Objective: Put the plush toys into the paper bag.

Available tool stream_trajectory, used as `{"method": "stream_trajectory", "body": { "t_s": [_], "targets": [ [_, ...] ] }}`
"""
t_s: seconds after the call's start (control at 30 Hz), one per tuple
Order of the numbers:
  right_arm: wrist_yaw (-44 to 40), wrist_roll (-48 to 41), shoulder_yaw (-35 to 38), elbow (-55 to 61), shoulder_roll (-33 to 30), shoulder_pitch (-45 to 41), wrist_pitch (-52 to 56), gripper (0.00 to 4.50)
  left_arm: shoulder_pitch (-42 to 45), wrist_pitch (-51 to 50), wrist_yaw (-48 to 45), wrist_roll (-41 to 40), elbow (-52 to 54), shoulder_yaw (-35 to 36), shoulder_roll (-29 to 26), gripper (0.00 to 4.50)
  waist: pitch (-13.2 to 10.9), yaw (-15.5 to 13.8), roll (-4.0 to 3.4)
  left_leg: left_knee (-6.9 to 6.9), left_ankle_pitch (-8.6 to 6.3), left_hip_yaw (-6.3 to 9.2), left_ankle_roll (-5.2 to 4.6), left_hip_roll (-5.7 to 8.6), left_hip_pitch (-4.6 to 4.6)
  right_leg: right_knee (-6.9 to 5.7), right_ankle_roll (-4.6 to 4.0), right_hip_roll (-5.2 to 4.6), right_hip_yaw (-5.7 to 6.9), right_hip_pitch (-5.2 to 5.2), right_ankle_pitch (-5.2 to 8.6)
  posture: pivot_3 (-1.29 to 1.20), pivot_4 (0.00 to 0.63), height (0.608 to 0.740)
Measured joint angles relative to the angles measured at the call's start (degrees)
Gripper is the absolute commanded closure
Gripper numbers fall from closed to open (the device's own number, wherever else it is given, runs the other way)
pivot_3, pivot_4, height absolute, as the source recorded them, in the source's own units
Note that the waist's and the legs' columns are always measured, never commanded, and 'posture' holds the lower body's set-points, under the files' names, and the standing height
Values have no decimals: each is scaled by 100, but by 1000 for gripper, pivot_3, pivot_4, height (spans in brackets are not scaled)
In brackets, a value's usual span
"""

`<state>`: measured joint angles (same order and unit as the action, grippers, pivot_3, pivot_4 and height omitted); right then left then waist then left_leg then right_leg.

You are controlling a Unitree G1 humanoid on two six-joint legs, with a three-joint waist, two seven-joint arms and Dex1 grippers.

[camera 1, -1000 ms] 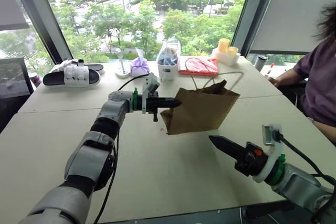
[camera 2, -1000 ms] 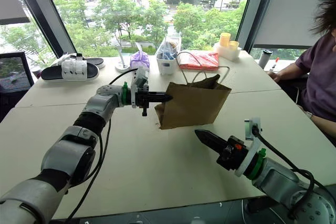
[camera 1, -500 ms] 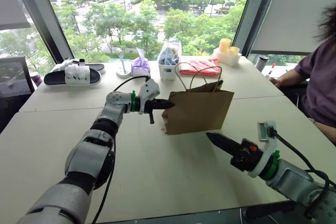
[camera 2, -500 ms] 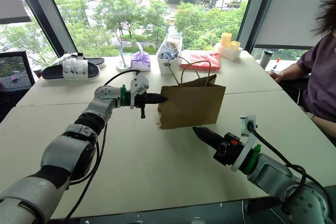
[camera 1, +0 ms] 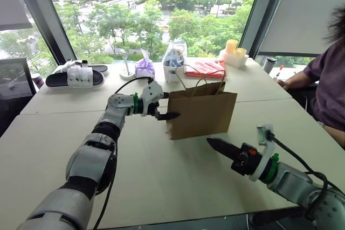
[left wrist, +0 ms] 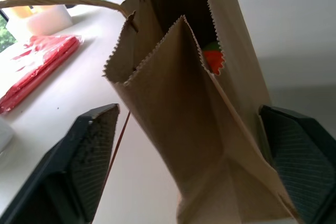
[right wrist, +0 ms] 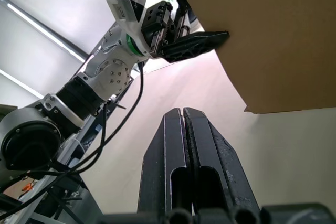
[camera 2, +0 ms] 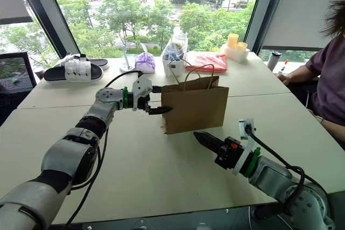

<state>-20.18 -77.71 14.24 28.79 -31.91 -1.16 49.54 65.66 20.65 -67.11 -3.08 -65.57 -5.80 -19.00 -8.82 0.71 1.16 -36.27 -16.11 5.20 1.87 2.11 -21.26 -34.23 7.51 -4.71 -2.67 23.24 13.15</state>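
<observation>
The brown paper bag (camera 1: 202, 114) stands upright on the table, its handles up. My left gripper (camera 1: 165, 106) is open, its jaws straddling the bag's left side edge without pinching it. In the left wrist view the folded edge of the paper bag (left wrist: 178, 129) rises between the two fingers (left wrist: 89, 150). Down inside the bag's mouth there is a patch of orange-red with a little green, part of the plush toys (left wrist: 212, 60). My right gripper (camera 1: 214, 144) is shut and holds nothing. It hovers low over the table just in front of the bag, pointing toward it.
Along the window edge lie black-and-white slippers (camera 1: 75, 76), a purple cloth bundle (camera 1: 144, 67), a clear plastic bag of items (camera 1: 173, 60), a red packet (camera 1: 205, 68) and yellow cups (camera 1: 232, 51). A person (camera 1: 329, 79) sits at the right side of the table.
My left gripper was shut on the bag's edge with the bag tilted. The bag has since come upright and the gripper has opened and let the edge go. The right gripper stays shut.
</observation>
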Motion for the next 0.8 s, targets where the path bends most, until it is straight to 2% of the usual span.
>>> {"method": "stream_trajectory", "body": {
  "t_s": [0.1,0.23,0.3,0.47,0.53,0.63,0.8],
  "targets": [
    [-67,16,-5,-27,-81,-13,7,4500,-234,-243,59,-82,427,183,-245,40,1,22,-1,3,0,0,0,-3,5,-3,0,1,0,2,0,0,150,740],
    [-200,46,-26,-116,-137,-33,18,4500,-877,-1259,268,-504,1441,645,-597,40,1,19,-2,3,-1,1,-1,-4,5,-9,0,2,0,3,0,0,150,740],
    [-318,88,-72,-157,-227,-62,33,4500,-1487,-2124,489,-849,2400,917,-780,40,2,23,-4,3,-1,2,-1,-5,4,-11,0,1,-1,3,0,0,150,740],
    [-677,490,-104,-316,-726,-121,117,4500,-3926,-4948,1354,-2098,5803,1705,-1188,40,4,40,-7,5,-6,7,-7,-39,4,-21,-1,-3,-6,14,0,0,150,740],
    [-795,688,-112,-450,-859,-249,127,4500,-4932,-6045,2141,-2718,7315,2166,-994,40,4,-4,-5,2,-6,6,-6,-41,1,-6,-2,-3,-5,9,-1,0,150,740],
    [-919,875,-80,-537,-871,-405,102,4500,-5911,-6938,3165,-3299,8843,2419,-441,40,7,-111,-1,-11,-6,-4,-4,-38,10,8,-5,-3,-3,-14,-2,0,150,740],
    [-1070,1216,-229,-545,-738,-159,67,4500,-6796,-7349,4405,-3558,10180,2450,233,40,9,-158,3,-8,-7,-4,-3,-15,78,16,-30,3,3,-81,13,0,150,740]
  ]
}}
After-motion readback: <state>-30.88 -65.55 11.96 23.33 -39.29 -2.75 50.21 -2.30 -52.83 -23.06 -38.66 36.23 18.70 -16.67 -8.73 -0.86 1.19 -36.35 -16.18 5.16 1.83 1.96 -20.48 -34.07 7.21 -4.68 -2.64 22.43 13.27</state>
